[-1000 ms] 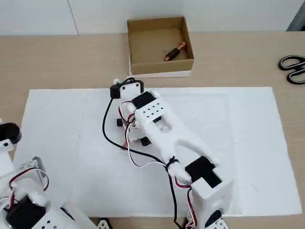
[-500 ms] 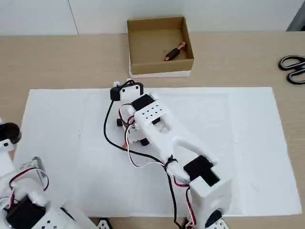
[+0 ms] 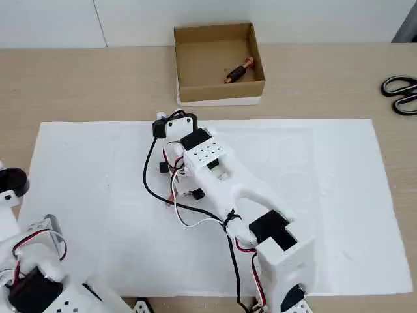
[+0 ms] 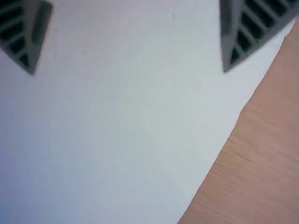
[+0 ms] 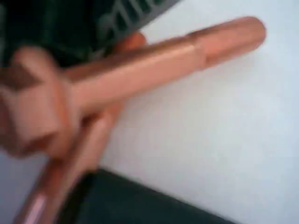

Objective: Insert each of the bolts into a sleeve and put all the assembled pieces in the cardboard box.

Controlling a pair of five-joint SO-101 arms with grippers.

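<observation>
Right tool (image 5: 100, 112) clamps bolt (image 5: 140, 65), close-up at wrist, under arm (image 3: 221, 176) in high view; left tool (image 4: 135, 39) open.

No text, label, number or sign can be read in any of the views. In the upper left of the right wrist view, a dark surface (image 5: 56, 28) carries a few pale green strokes that could be print, but they are too blurred to make out.
</observation>
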